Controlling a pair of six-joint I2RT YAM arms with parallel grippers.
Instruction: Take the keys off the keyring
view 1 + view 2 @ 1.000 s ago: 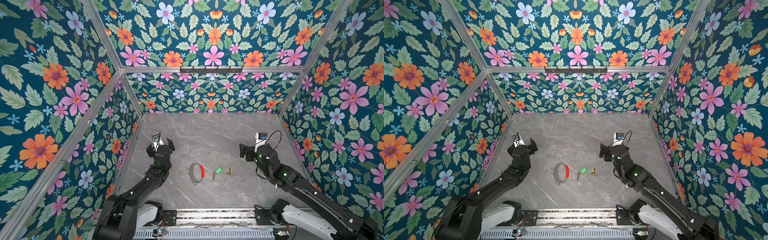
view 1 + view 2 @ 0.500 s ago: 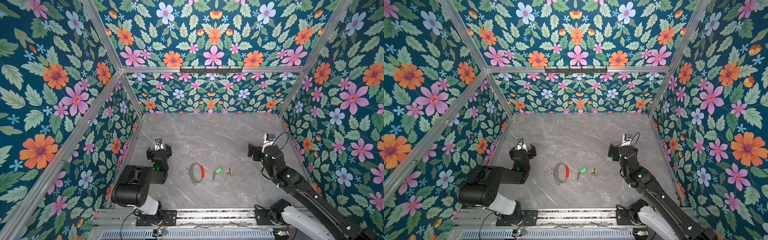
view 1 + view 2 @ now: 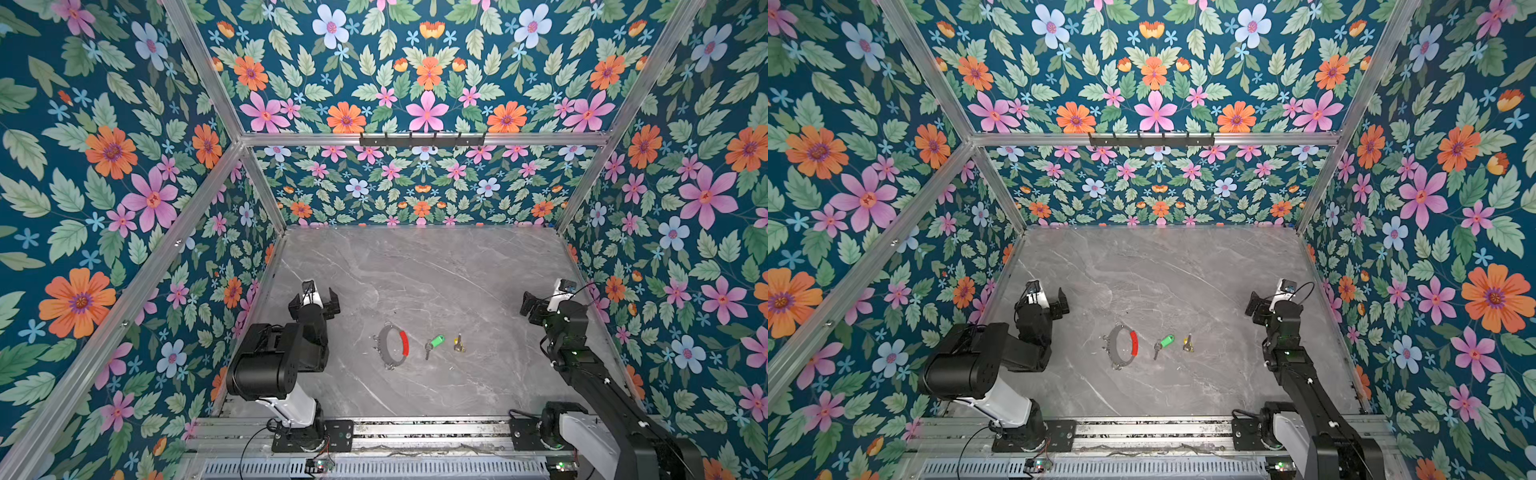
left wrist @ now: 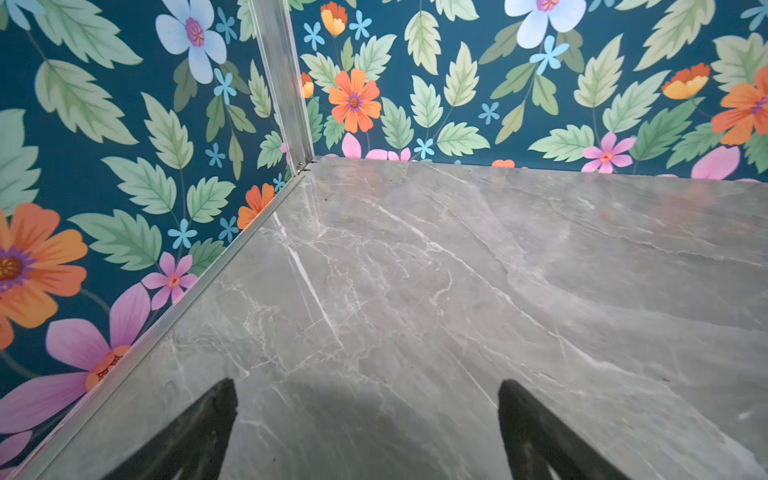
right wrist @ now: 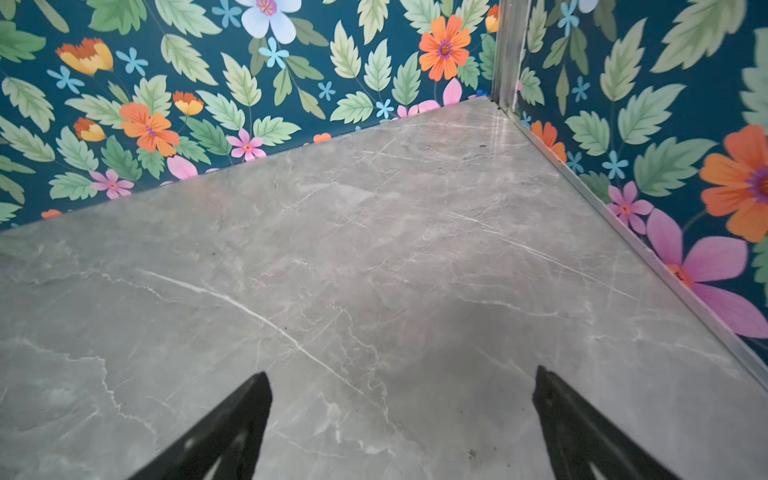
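Note:
The keyring (image 3: 392, 345) (image 3: 1123, 345), a thin grey ring with a red segment, lies flat near the table's front middle in both top views. Just right of it, apart from the ring, lies the dark key with the green tag (image 3: 434, 343) (image 3: 1165, 343). The short brass key (image 3: 458, 343) (image 3: 1187, 343) lies further right. My left gripper (image 3: 314, 300) (image 4: 365, 386) stands open and empty to the ring's left. Near the right wall, my right gripper (image 3: 538, 305) (image 5: 401, 374) is also open and empty. Both wrist views show only bare marble between the fingers.
The grey marble table (image 3: 415, 270) is boxed in by floral walls on three sides. A black hook rail (image 3: 422, 139) hangs on the back wall. The arms' bases sit on a metal rail (image 3: 415, 430) along the front edge.
The right arm has drawn back from the middle. The left arm has folded over its base, and the right gripper has moved toward the right wall. Ring and keys have not moved.

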